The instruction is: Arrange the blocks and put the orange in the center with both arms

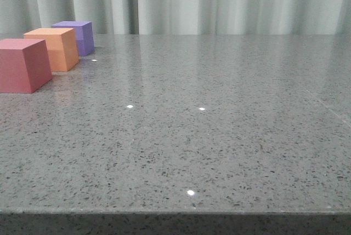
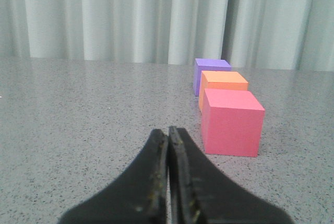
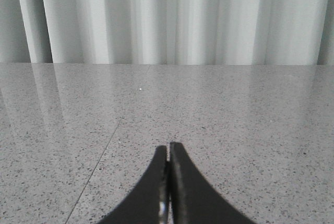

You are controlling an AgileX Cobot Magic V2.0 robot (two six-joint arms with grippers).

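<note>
- Three plain matte cubes stand in a single row on the grey speckled stone table (image 1: 219,136), at its far left in the front view.
- Row order from the near end to the far end: pinkish-red matte cube (image 1: 23,65), orange matte cube (image 1: 56,47), purple matte cube (image 1: 78,36). The orange cube occupies the middle position.
- Spacing: the cubes sit just beside one another. The views overlap them, so contact between neighbouring faces cannot be confirmed.
- Orientation: all three cubes rest flat and upright on the table surface.
- Left gripper (image 2: 168,132): black angular fingers closed together with nothing between them. It is on the near side of the row and apart from it; the pinkish-red cube (image 2: 231,125) is the closest, followed by the orange cube (image 2: 223,81) and the purple cube (image 2: 210,67).
- Right gripper (image 3: 168,148): black fingers closed together, holding nothing, above bare table surface. No cube appears in the right wrist view.
- Background: a pale pleated curtain (image 1: 230,2) hangs behind the far edge of the table.
</note>
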